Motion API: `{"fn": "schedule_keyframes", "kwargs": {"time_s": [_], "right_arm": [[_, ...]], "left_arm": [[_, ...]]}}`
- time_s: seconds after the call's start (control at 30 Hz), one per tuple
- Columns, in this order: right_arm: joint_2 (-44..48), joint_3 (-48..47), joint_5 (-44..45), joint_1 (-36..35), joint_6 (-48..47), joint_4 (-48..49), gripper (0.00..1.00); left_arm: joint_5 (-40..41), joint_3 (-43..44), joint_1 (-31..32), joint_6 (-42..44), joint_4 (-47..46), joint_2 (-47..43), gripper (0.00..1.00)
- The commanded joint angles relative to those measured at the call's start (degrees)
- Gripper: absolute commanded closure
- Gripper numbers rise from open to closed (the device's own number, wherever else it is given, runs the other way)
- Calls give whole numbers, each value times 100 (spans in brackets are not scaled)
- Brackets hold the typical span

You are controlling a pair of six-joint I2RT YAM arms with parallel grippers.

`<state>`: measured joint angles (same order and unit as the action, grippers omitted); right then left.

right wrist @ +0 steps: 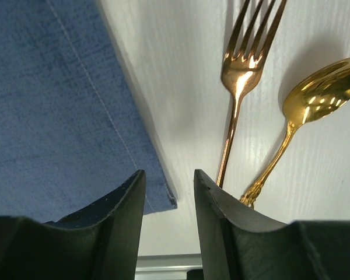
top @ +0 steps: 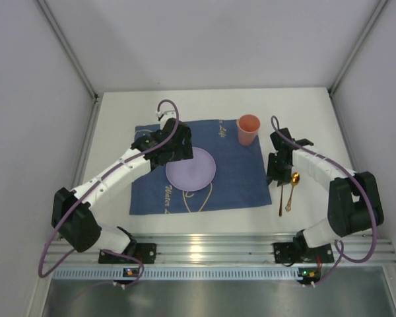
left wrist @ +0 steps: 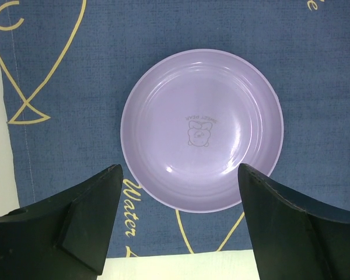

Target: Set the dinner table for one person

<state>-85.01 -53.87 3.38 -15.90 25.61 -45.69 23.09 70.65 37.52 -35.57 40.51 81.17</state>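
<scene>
The white dinner table (top: 297,112) carries a dark blue placemat (top: 237,178). A lilac plate (top: 191,170) lies in the middle of the mat, and a salmon cup (top: 248,129) stands upright at its far right corner. A gold fork (top: 282,200) and a gold spoon (top: 293,185) lie side by side on the bare table right of the mat. My left gripper (top: 177,154) hangs well above the plate (left wrist: 202,129), wide open and empty (left wrist: 179,175). My right gripper (top: 275,175) is low beside the fork (right wrist: 240,76) and spoon (right wrist: 321,93), slightly open and empty (right wrist: 169,175).
A ribbed aluminium rail (top: 218,247) runs along the table's near edge, with both arm bases on it. Pale walls with metal posts close in the left, right and back. The placemat's near right corner (right wrist: 166,201) lies close to my right gripper's fingers.
</scene>
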Motion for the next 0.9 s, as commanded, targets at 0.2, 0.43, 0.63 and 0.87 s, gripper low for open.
{"fn": "schedule_keyframes", "kwargs": {"time_s": [0.2, 0.43, 0.63, 0.87], "right_arm": [[-288, 52, 286, 719, -134, 385, 60], [-595, 201, 322, 913, -258, 631, 60], [-955, 175, 234, 922, -302, 904, 71], [-1544, 175, 172, 922, -381, 1089, 100]], "left_arm": [[-147, 194, -148, 200, -210, 39, 15], [-209, 396, -183, 191, -149, 268, 15], [-200, 581, -192, 147, -44, 400, 15], [-129, 695, -192, 77, 132, 435, 15]]}}
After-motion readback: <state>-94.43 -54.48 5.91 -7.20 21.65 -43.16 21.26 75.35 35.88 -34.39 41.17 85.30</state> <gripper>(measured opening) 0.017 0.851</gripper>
